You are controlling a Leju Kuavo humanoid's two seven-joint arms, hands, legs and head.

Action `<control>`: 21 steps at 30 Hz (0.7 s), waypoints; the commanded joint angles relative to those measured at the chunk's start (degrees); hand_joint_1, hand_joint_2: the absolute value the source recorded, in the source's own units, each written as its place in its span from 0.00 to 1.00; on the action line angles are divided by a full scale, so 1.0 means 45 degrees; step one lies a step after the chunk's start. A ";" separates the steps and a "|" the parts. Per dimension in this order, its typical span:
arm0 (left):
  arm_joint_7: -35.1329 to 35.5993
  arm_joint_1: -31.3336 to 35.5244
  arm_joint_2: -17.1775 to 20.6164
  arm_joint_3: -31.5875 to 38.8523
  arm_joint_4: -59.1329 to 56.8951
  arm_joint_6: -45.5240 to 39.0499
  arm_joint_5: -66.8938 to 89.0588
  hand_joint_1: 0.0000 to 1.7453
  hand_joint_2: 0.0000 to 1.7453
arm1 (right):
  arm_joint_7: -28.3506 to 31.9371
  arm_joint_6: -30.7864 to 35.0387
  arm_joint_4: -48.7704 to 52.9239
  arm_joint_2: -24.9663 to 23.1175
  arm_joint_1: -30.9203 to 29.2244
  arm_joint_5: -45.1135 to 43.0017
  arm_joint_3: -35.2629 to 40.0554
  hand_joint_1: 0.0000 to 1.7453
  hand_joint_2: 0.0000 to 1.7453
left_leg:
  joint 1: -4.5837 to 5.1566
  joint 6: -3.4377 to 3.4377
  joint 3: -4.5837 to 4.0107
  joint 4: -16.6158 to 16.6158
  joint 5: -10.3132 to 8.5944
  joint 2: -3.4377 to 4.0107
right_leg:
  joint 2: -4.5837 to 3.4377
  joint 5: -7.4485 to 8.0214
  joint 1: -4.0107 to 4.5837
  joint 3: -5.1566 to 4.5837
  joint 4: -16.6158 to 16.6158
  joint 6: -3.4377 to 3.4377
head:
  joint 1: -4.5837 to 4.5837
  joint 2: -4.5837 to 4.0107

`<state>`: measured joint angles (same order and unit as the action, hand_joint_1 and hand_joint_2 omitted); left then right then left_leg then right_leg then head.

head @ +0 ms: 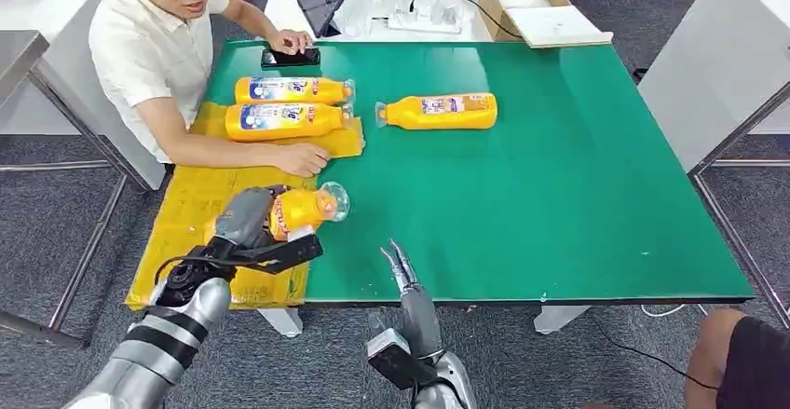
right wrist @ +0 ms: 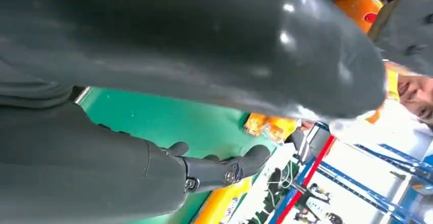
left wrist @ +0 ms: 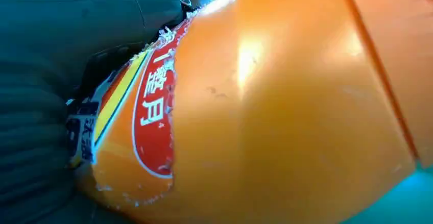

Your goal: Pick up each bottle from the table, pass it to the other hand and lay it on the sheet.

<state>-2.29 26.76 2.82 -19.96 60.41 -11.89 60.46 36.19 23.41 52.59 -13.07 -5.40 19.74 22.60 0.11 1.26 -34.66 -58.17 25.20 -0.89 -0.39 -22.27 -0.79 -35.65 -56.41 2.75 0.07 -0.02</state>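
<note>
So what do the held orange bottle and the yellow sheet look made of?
The orange bottle in the left hand looks like glossy plastic: bright highlights, a scuffed surface and a peeling printed label. The yellow sheet looks like thin matte plastic or paper, lying flat and overhanging the table edge; which one is unclear.

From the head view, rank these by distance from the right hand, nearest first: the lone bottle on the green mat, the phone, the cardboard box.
1. Lone bottle, mid-table, ahead of the right hand.
2. Phone, far edge, toward the left.
3. Cardboard box, beyond the table, toward the right.
</note>
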 commanded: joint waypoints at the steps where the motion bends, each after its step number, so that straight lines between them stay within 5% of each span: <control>1: 0.1514 0.3947 0.0078 -0.1541 -0.5076 0.1272 0.1721 1.00 1.00 | -0.0115 -0.0321 -0.0847 -0.0179 -0.0483 0.0264 -0.0518 0.00 0.00 | -0.0023 -0.0022 0.0026 -0.0011 0.0004 -0.0054 | 0.0075 -0.0024 0.0027 0.0051 -0.0008 -0.0026 | 0.0005 0.0000; 10: 0.1446 0.4072 -0.0042 -0.1528 -0.5544 0.0981 0.1776 1.00 1.00 | -0.0133 -0.0309 -0.0899 -0.0199 -0.0512 0.0283 -0.0520 0.00 0.00 | -0.0010 -0.0011 0.0035 0.0000 0.0009 0.0004 | 0.0015 -0.0012 0.0011 0.0042 -0.0002 -0.0016 | 0.0000 0.0000; 21: 0.0140 0.4384 -0.0686 -0.0835 -0.8663 0.2745 0.0246 1.00 1.00 | 0.0247 -0.0206 -0.1908 -0.0310 -0.0870 0.0075 -0.0607 0.00 0.00 | -0.0012 -0.0020 0.0069 0.0013 0.0017 0.0016 | 0.0013 -0.0016 0.0016 0.0075 0.0012 -0.0027 | 0.0000 0.0000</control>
<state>0.70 43.37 1.57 -24.06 33.20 -0.85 63.45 36.48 22.01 50.51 -14.34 -6.75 20.87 21.75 0.12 1.26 -34.67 -58.18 25.18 -0.87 -0.40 -22.25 -0.80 -35.65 -56.43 2.75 0.07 -0.02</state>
